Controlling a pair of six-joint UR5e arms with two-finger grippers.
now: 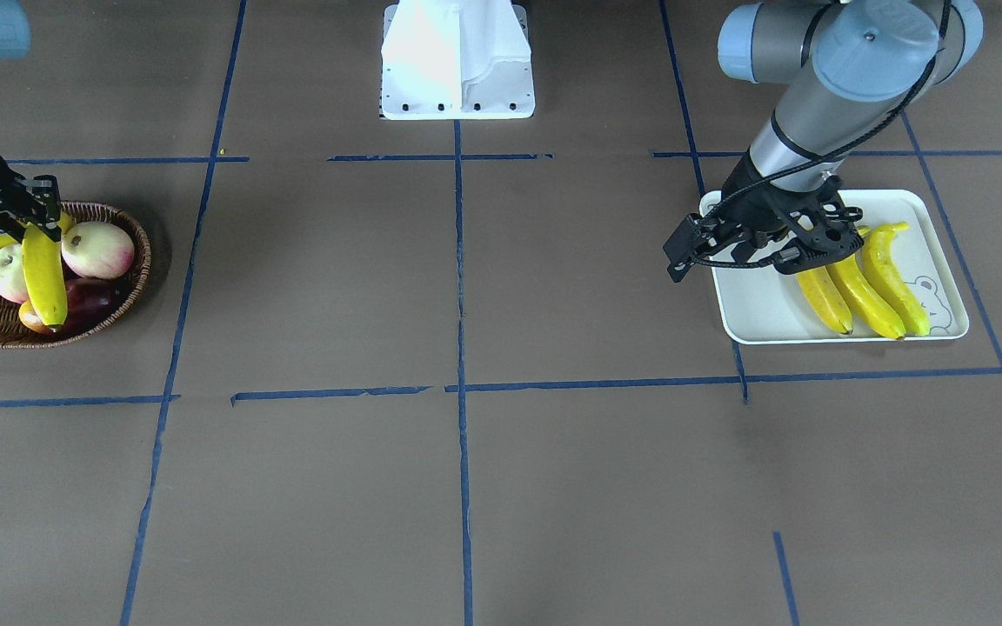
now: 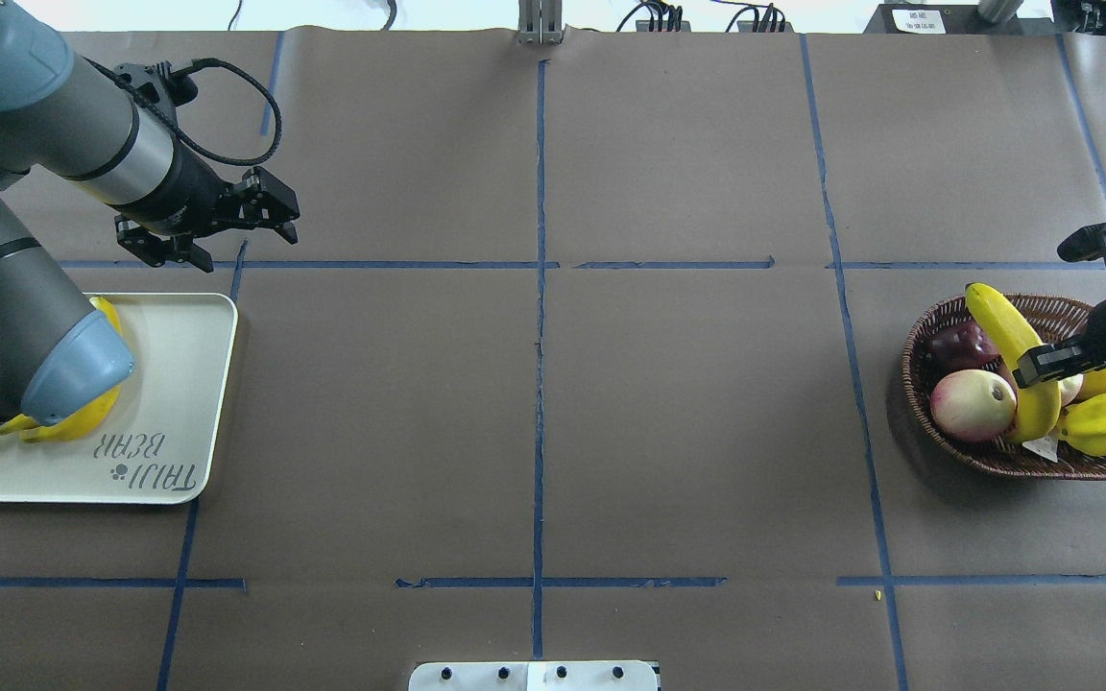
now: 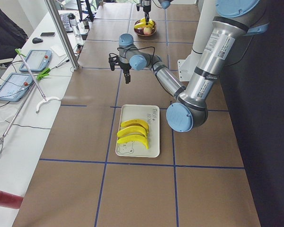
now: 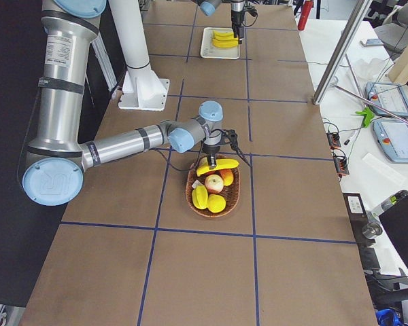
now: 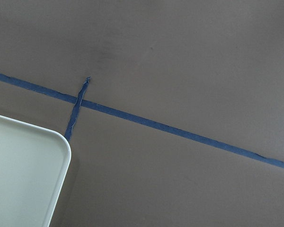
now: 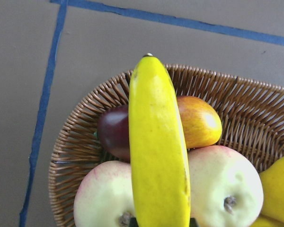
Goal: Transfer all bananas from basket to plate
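My right gripper point(image 2: 1043, 369) is shut on a yellow banana point(image 2: 1006, 338) over the brown wicker basket point(image 2: 918, 384). The banana stands tilted above the other fruit, as the right wrist view point(image 6: 156, 151) and the front view point(image 1: 44, 274) also show. Three bananas point(image 1: 862, 296) lie side by side on the white plate point(image 1: 753, 322), partly hidden under my left arm in the overhead view. My left gripper point(image 2: 212, 230) looks open and empty. It hangs high above the table, just beyond the plate's far corner point(image 5: 38, 156).
The basket also holds two pink-white peaches point(image 1: 99, 248), a dark red-orange mango point(image 6: 199, 120) and other yellow fruit point(image 2: 1105, 422). The robot's white base point(image 1: 457, 61) stands at mid-table. Blue tape lines point(image 1: 459, 261) cross the brown table cover.
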